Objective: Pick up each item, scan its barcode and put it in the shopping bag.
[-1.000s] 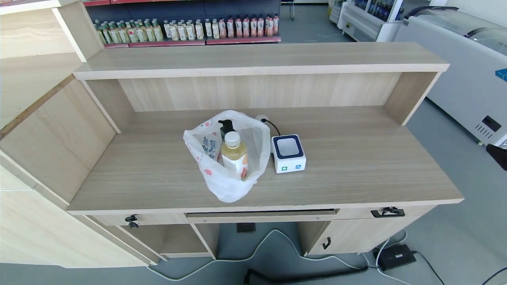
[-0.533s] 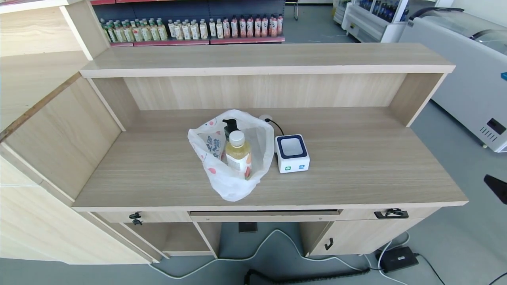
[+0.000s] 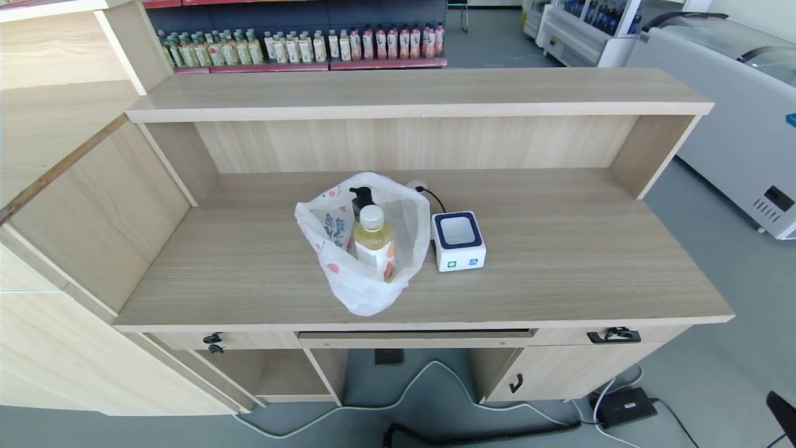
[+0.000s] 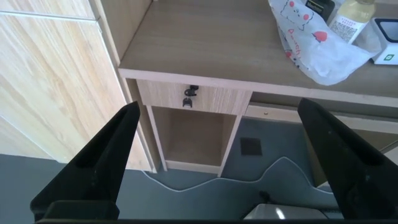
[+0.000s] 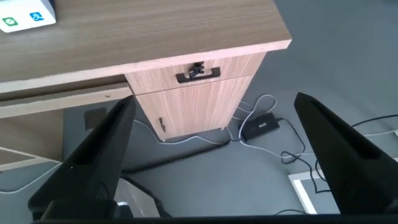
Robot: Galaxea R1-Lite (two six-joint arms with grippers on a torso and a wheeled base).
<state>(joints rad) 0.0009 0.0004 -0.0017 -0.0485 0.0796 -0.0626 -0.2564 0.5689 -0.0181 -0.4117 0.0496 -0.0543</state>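
Left end effector point(image 4: 219, 109): wide open, empty.
Right end effector point(image 5: 214, 102): wide open, empty, lowered away.
White plastic shopping bag point(image 3: 364, 292): loaded; task likely complete.

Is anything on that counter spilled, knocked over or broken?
Nothing stands out. The drink bottle and the dark pump bottle stand upright inside the white shopping bag. The scanner sits flat beside the bag, and the wooden counter shows no spill or damage.
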